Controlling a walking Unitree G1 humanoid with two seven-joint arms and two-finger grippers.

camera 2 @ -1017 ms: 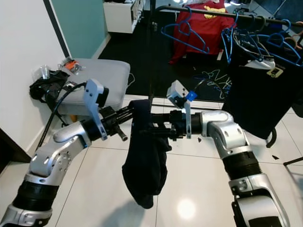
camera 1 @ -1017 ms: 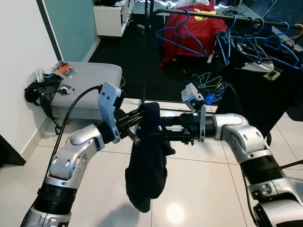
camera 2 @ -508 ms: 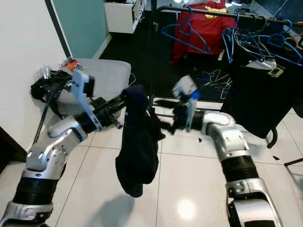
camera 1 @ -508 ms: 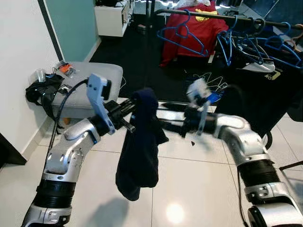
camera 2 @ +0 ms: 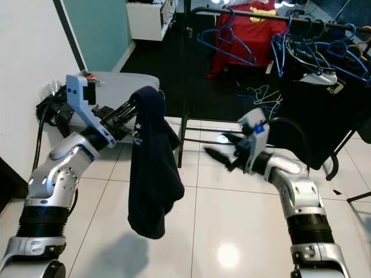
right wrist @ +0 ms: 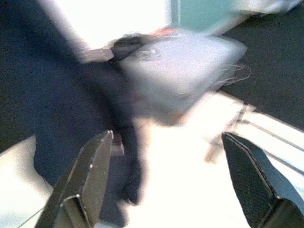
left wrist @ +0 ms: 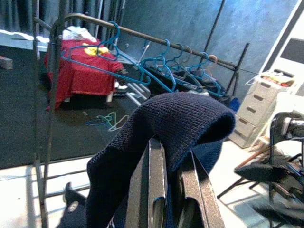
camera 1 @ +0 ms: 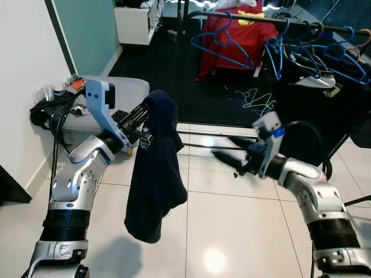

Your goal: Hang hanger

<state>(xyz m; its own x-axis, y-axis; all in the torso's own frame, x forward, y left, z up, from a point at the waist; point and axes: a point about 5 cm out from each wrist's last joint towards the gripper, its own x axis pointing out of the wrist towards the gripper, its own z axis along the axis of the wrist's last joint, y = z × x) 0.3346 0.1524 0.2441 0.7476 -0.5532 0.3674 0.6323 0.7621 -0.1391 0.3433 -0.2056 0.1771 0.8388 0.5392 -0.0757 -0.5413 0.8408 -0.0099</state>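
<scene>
A dark navy garment [camera 1: 153,174] hangs draped over the fingers of my left gripper [camera 1: 141,120], raised at my left at chest height. In the left wrist view the two fingers [left wrist: 154,190] lie close together under the knit fabric [left wrist: 180,114], shut on it. My right gripper [camera 1: 223,147] is out to the right of the garment, apart from it, with its fingers [right wrist: 90,175] spread wide and nothing between them. The clothes rail [camera 1: 261,20] behind carries several blue hangers [camera 1: 223,43], and a red shirt [camera 1: 237,35] is draped over furniture beyond it.
The rack's upright pole [camera 1: 179,63] stands just behind the garment. A grey bench [camera 1: 110,92] with small items and a black bag [camera 1: 49,110] are at left by the wall. Loose hangers [camera 1: 252,98] lie on the dark floor. Black clothing [camera 1: 324,116] hangs at right.
My right gripper has let go of the garment and drawn back to the right, now open. My left arm has carried the garment up and to the left.
</scene>
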